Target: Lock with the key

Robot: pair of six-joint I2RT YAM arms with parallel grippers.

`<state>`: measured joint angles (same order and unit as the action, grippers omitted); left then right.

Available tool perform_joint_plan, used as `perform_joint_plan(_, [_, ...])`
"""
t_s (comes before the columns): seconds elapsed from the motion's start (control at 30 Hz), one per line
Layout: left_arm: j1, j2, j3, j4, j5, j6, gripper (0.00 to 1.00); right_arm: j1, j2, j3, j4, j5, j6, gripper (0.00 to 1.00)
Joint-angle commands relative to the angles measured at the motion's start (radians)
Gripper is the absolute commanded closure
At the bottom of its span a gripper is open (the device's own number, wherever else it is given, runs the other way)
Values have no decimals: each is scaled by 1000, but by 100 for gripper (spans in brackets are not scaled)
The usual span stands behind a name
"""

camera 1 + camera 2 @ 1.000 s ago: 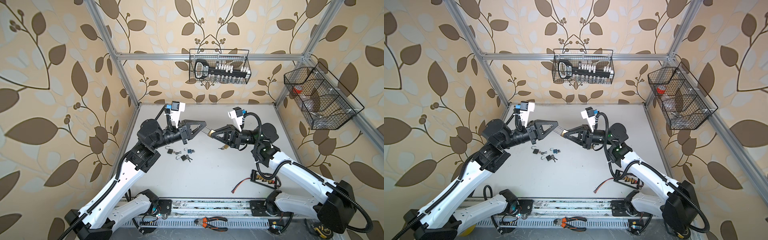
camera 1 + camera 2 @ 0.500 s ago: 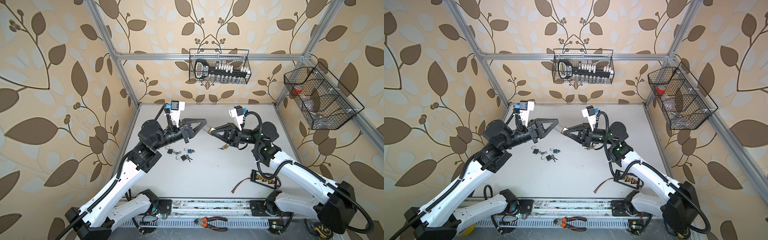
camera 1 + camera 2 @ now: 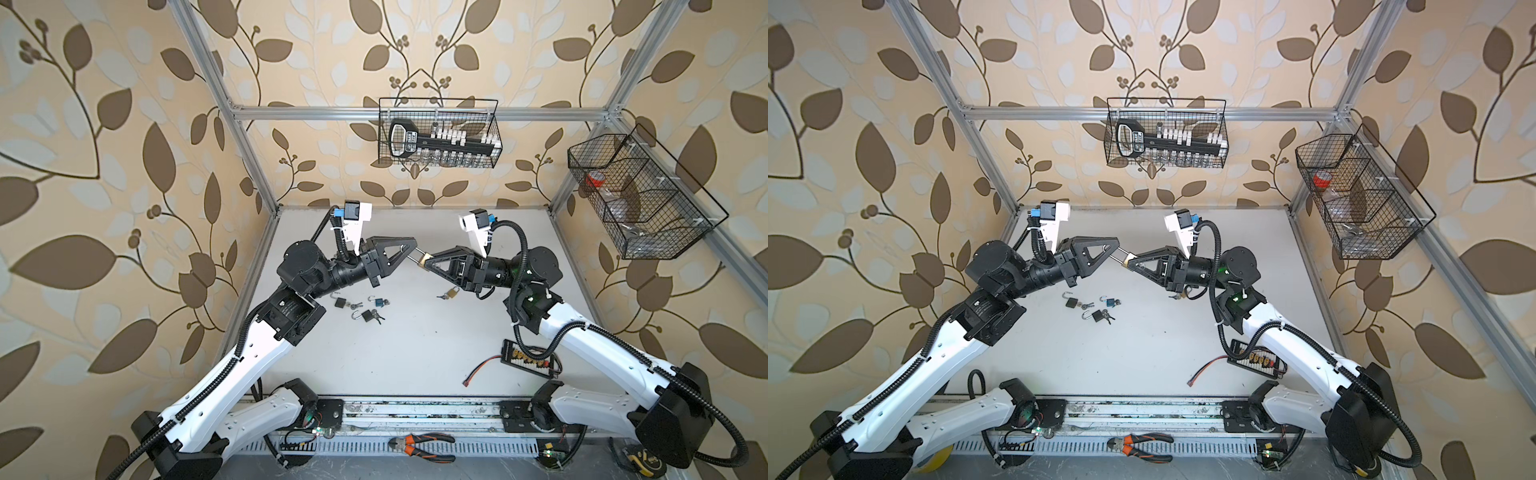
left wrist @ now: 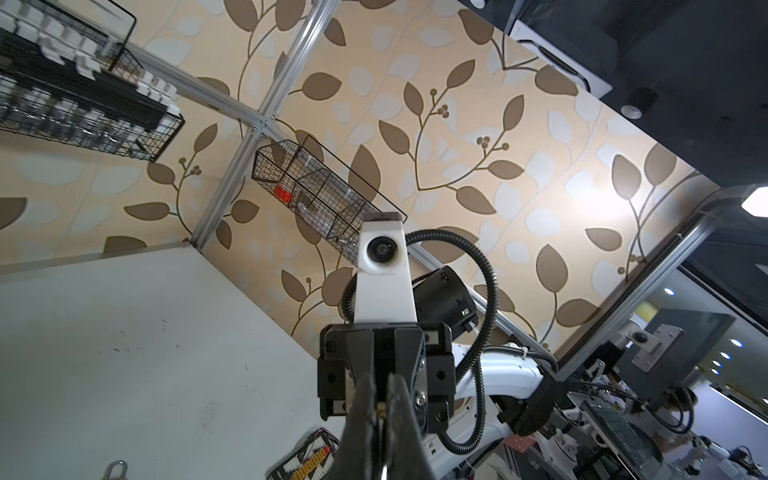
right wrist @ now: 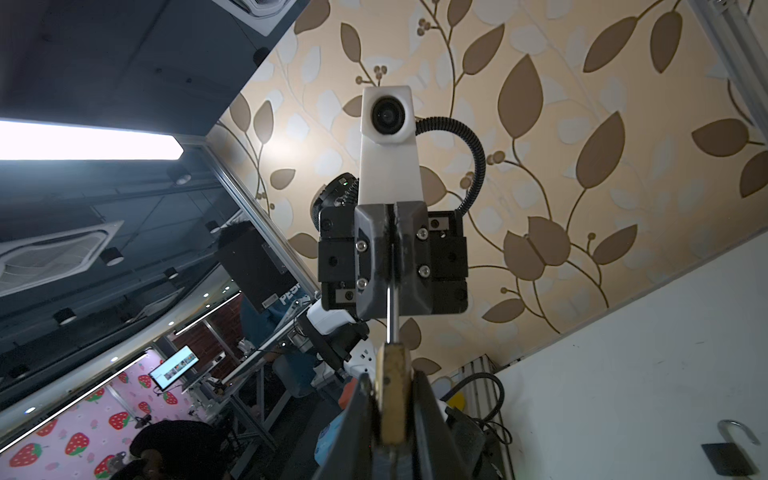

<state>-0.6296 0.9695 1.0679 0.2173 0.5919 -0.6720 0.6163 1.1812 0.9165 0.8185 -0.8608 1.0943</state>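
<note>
A brass padlock hangs in mid-air over the table's middle, between both arms. My right gripper is shut on its brass body, which sits squarely between the two fingers. My left gripper is shut on the padlock's silver shackle, which runs straight from the body into the closed jaws. In the left wrist view only a sliver of brass shows between my fingers. Small keys lie at the padlocks on the table. I cannot tell whether a key sits in the held padlock.
Three open padlocks lie left of centre: black, blue and black. Another brass padlock sits under the right gripper. A connector board with a red wire is front right. Wire baskets hang on the walls.
Both grippers, joined at the padlock, have risen very slightly. Both grips are unchanged.
</note>
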Motion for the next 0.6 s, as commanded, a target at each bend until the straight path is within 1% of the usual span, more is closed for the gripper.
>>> perform_joint_plan(0.0, [-45,50,-33,-153,150,15,100,18,-2,34,209,75,102,100])
perform_joint_plan(0.07, [-50,53,-31,-151,151,14,100,17,1,39,190,88,75,100])
perform_joint_plan(0.2, [-70,59,-34,-151,148,14,100,33,1,99,-25,124,-123,100])
perform_joint_plan(0.23, [-79,63,-38,-151,145,16,100,35,7,115,-49,130,-152,100])
perform_joint_plan(0.43, [-140,93,-90,-130,147,1,100,34,80,214,-42,114,-153,100])
perform_joint_plan(0.57, [-157,89,-108,-150,143,10,100,33,79,213,-44,109,-165,100])
